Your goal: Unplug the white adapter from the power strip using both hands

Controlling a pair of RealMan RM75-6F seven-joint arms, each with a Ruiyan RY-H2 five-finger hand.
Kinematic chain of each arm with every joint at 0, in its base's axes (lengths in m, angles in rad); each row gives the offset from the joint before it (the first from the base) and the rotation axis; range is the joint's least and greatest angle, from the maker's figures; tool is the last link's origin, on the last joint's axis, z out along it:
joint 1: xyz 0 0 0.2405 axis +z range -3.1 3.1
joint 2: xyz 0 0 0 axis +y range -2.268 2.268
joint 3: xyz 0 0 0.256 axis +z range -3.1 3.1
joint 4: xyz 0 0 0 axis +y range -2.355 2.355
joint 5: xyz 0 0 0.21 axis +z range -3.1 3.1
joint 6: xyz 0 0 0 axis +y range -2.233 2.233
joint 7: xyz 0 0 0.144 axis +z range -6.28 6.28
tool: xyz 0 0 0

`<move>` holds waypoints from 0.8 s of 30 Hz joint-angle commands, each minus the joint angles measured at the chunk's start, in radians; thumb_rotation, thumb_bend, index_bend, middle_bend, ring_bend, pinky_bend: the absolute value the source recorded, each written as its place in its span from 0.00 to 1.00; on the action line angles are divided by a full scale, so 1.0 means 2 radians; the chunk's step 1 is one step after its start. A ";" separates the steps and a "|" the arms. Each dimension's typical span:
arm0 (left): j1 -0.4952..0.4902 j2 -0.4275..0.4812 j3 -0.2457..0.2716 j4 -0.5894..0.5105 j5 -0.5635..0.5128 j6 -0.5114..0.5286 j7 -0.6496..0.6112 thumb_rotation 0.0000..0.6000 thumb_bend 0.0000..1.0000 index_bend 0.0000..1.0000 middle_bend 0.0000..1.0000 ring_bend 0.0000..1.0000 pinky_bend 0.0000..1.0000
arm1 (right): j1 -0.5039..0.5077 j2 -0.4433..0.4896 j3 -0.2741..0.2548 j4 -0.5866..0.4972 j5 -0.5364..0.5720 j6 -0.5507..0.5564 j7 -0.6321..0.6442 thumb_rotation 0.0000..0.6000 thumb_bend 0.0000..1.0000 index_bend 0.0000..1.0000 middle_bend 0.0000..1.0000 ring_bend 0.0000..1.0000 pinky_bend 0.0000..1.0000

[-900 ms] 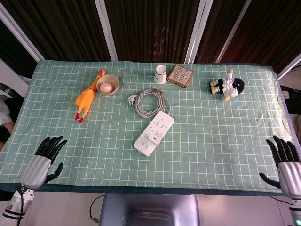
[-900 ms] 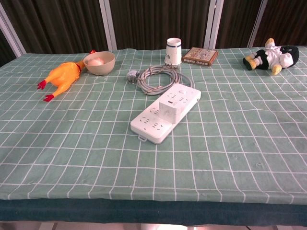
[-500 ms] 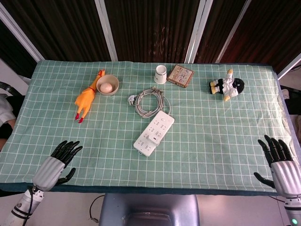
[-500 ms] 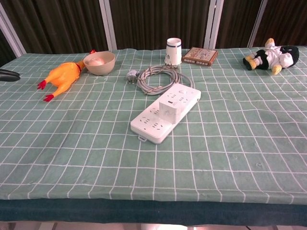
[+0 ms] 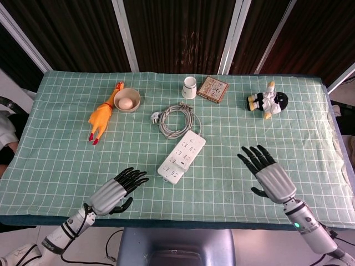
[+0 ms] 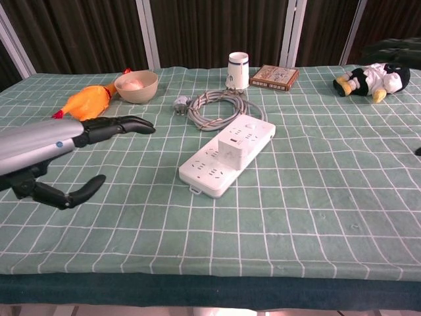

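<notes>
Both hands' spread fingers (image 5: 135, 176) flank the white adapter (image 5: 183, 160), apart.

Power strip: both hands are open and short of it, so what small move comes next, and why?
Probably bring the left hand in to press the near end of the power strip. The white adapter sits mid-strip, and the right hand, also open, is farther off, so steady the strip first.

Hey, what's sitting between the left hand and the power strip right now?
Nothing: in the head view only bare green checked cloth separates the left hand from the power strip.
</notes>
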 commanded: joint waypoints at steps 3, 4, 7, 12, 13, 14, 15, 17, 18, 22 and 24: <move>-0.034 -0.051 -0.022 0.007 -0.040 -0.050 0.039 1.00 0.63 0.00 0.00 0.00 0.00 | 0.078 -0.050 0.024 0.007 -0.009 -0.074 -0.029 1.00 0.16 0.00 0.00 0.00 0.01; -0.040 -0.060 -0.027 0.013 -0.052 -0.062 0.046 1.00 0.63 0.00 0.00 0.00 0.00 | 0.093 -0.058 0.026 0.015 -0.008 -0.088 -0.026 1.00 0.16 0.00 0.00 0.00 0.01; -0.052 -0.073 -0.038 0.025 -0.076 -0.082 0.062 1.00 0.63 0.00 0.00 0.00 0.00 | 0.117 -0.070 0.029 0.031 -0.005 -0.114 -0.024 1.00 0.16 0.00 0.01 0.00 0.01; -0.066 -0.085 -0.053 0.038 -0.112 -0.105 0.085 1.00 0.64 0.00 0.00 0.00 0.00 | 0.148 -0.088 0.030 0.053 0.001 -0.150 -0.035 1.00 0.17 0.00 0.01 0.00 0.01; -0.072 -0.091 -0.056 0.043 -0.122 -0.115 0.093 1.00 0.64 0.00 0.00 0.00 0.00 | 0.161 -0.099 0.032 0.061 0.002 -0.164 -0.042 1.00 0.18 0.00 0.01 0.00 0.01; -0.075 -0.096 -0.058 0.045 -0.129 -0.120 0.100 1.00 0.64 0.00 0.00 0.00 0.00 | 0.167 -0.105 0.033 0.067 0.007 -0.172 -0.048 1.00 0.19 0.00 0.02 0.00 0.01; -0.078 -0.100 -0.058 0.046 -0.137 -0.124 0.109 1.00 0.65 0.00 0.00 0.00 0.00 | 0.173 -0.112 0.033 0.072 0.011 -0.179 -0.057 1.00 0.20 0.00 0.02 0.00 0.01; -0.082 -0.108 -0.058 0.044 -0.147 -0.127 0.123 1.00 0.65 0.00 0.00 0.00 0.00 | 0.181 -0.122 0.031 0.081 0.019 -0.189 -0.076 1.00 0.22 0.00 0.03 0.00 0.01; -0.084 -0.112 -0.058 0.044 -0.151 -0.128 0.128 1.00 0.65 0.00 0.00 0.00 0.00 | 0.184 -0.127 0.031 0.085 0.023 -0.193 -0.084 1.00 0.22 0.00 0.03 0.00 0.01; -0.094 -0.128 -0.061 0.048 -0.171 -0.136 0.148 1.00 0.66 0.00 0.00 0.00 0.00 | 0.193 -0.148 0.034 0.099 0.043 -0.199 -0.114 1.00 0.22 0.00 0.03 0.00 0.01; -0.098 -0.134 -0.062 0.050 -0.181 -0.137 0.162 1.00 0.66 0.00 0.00 0.00 0.00 | 0.195 -0.158 0.035 0.105 0.054 -0.196 -0.123 1.00 0.22 0.00 0.03 0.00 0.01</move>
